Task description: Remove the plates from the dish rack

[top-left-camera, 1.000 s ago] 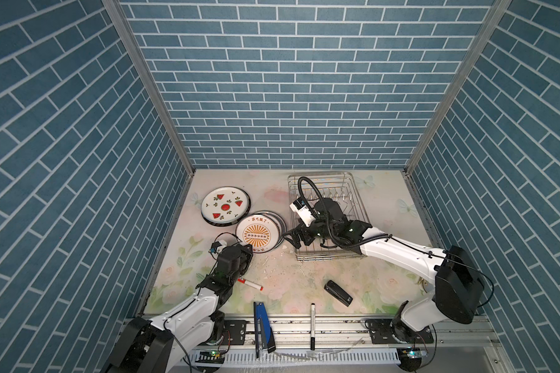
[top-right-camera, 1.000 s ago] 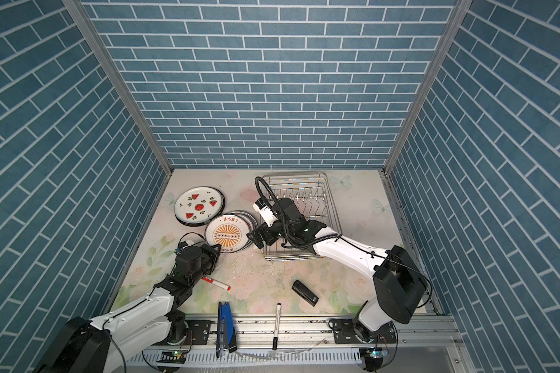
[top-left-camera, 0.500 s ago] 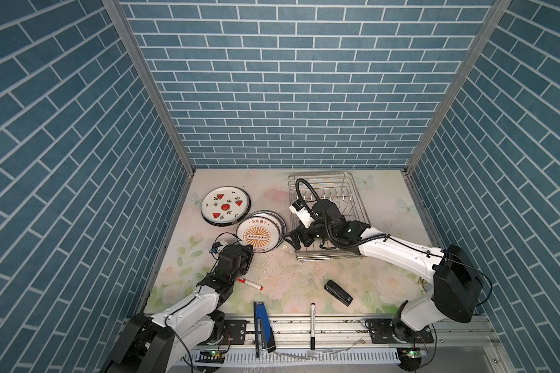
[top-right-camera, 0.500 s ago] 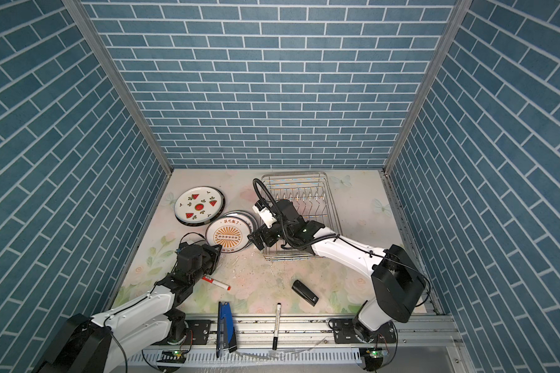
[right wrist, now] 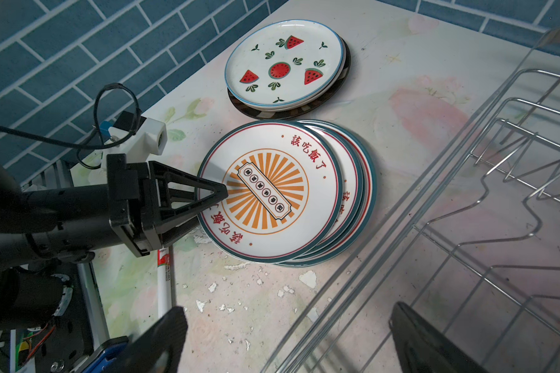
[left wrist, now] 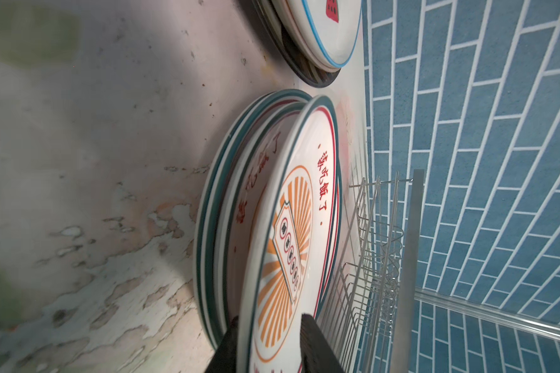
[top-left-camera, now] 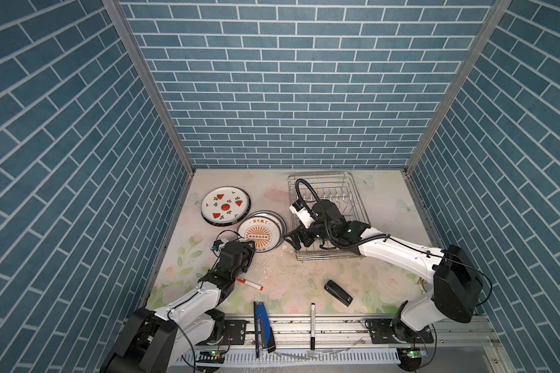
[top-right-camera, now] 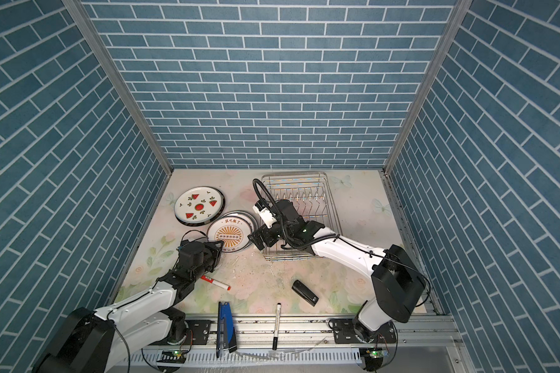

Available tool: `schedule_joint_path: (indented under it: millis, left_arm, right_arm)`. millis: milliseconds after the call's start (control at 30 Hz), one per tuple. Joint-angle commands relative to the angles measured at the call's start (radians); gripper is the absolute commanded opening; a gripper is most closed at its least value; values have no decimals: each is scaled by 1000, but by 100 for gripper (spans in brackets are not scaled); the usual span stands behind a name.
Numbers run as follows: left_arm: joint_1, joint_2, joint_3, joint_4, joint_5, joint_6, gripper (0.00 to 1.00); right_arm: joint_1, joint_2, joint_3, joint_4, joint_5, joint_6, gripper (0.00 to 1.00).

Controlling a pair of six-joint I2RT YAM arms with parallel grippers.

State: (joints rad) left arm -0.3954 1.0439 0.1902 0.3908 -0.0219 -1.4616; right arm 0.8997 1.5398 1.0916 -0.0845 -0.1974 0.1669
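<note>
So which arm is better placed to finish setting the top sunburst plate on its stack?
Left. The left gripper straddles the top sunburst plate at its near rim, jaws parted. The right gripper hangs open by the dish rack corner, touching no plate.

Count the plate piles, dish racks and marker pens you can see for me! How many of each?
Plate piles: 2 (watermelon pile, sunburst pile)
Dish rack: 1
Marker pens: 2 (red-capped marker, black marker)
Total: 5
</note>
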Motion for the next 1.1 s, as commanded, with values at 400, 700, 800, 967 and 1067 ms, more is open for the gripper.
schedule_joint_path:
  millis: [400,700,800,967,1067]
  left_arm:
    - [5,67,158,-235,-5,23,60]
    - [3,58,233,-381,-27,61,63]
    - [3,45,246,-431,-55,60,64]
    - [3,65,240,-410,-54,44,65]
    - [4,70,253,-430,-57,49,64]
  right_arm:
    - [7,0,39,-8,37,-56,99]
    - [6,-4,35,-8,51,-61,99]
    - [6,-10,33,-11,49,-61,99]
    - [7,-34,14,2,50,-61,99]
    - [7,-41,8,1,50,-59,99]
